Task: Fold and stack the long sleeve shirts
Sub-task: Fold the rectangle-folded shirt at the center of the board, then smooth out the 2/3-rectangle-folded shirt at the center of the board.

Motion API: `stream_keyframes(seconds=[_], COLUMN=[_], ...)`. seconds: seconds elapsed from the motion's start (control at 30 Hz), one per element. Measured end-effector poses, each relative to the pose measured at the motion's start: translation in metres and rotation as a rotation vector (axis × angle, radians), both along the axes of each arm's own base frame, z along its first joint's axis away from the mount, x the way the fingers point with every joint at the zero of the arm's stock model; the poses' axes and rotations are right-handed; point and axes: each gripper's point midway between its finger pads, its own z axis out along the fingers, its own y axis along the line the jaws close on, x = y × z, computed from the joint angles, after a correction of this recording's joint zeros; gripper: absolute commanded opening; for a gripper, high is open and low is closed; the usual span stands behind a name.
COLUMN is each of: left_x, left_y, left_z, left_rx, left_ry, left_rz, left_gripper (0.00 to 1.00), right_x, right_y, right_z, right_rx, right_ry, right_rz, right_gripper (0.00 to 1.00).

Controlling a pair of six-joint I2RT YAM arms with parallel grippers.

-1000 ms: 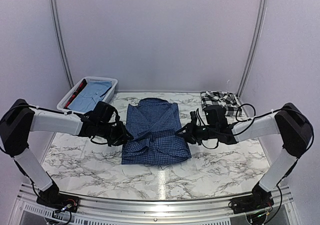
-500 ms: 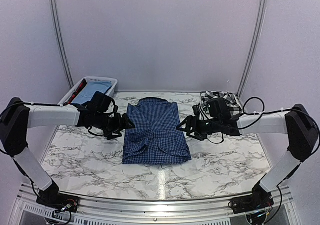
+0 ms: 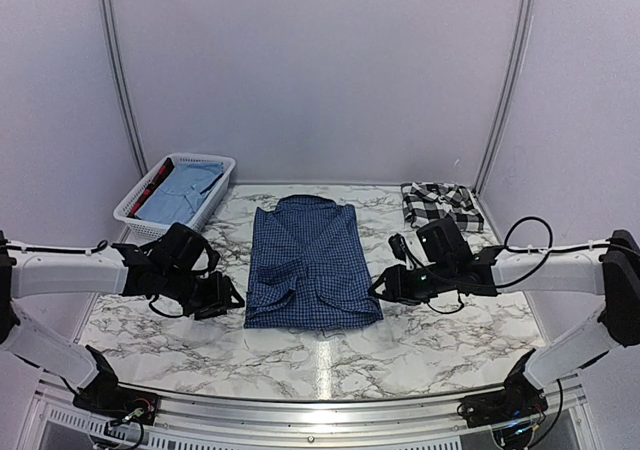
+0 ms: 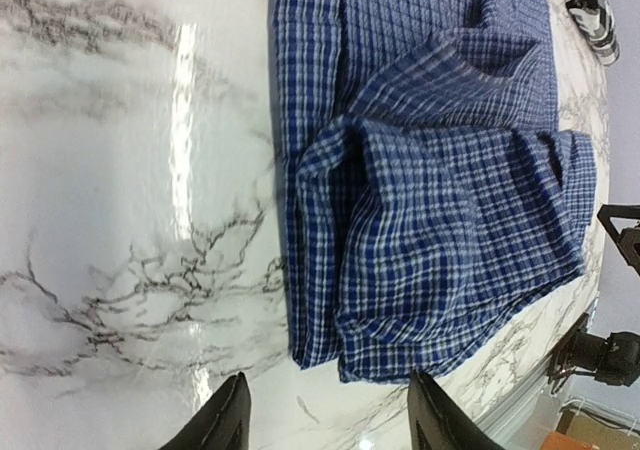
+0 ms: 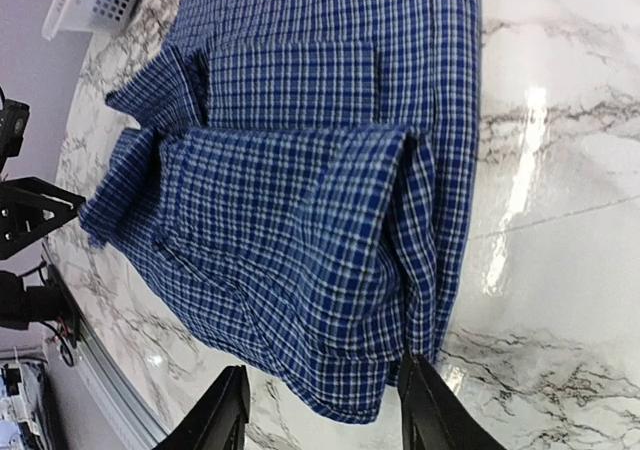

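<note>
A dark blue checked long sleeve shirt [image 3: 310, 265] lies folded in the middle of the marble table, collar toward the back. My left gripper [image 3: 228, 300] sits low by its near-left corner. In the left wrist view the jaws [image 4: 330, 422] stand open and empty, with the shirt's corner [image 4: 440, 200] just ahead of them. By the near-right corner my right gripper [image 3: 380, 288] is open too. The shirt's [image 5: 320, 170] hem reaches in between the open right fingers [image 5: 325, 410]. A black-and-white plaid shirt [image 3: 440, 202] lies folded at the back right.
A white slatted basket [image 3: 175, 195] at the back left holds a light blue garment and something red. Its corner also shows in the right wrist view [image 5: 95, 0]. The plaid shirt's edge [image 4: 590, 10] shows in the left wrist view. A metal rail [image 3: 320, 415] runs along the table's near edge.
Both grippers opened and let go of the blue shirt's sides. Both arms then drew back toward the near edge, down to its near corners. The shirt lies flatter.
</note>
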Motion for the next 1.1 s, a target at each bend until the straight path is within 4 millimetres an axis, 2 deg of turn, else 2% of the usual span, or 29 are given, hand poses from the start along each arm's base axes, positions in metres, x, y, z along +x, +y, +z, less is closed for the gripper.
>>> stream_keyframes(seconds=[0.17,0.47,0.7,0.9,1.1], left_x=[-0.024,-0.021,-0.013,-0.009,-0.009], left_y=[-0.004,-0.021,-0.027,-0.032,-0.034], left_z=[-0.018,-0.030,-0.028,-0.027,-0.025], left_rx=[0.011,-0.009,-0.024,-0.032,-0.039], left_ry=[0.053,0.066,0.049,0.044,0.044], left_rz=[-0.018,-0.009,-0.001,-0.001,0.001], left_gripper=[0.47,0.43,0.36,0.26,0.10], right_x=[-0.011,-0.016,-0.019,-0.018,-0.020], right_y=[0.000,0.003,0.001,0.003,0.004], right_z=[-0.014,-0.027,-0.043,-0.050,-0.051], right_rx=[-0.029,-0.048,-0.074,-0.081,-0.093], right_ry=[0.021,0.029,0.052,0.059,0.057], right_rz=[0.016,0.028,0.029,0.028,0.029], right_gripper=[0.44,0.43,0.39,0.26,0.07])
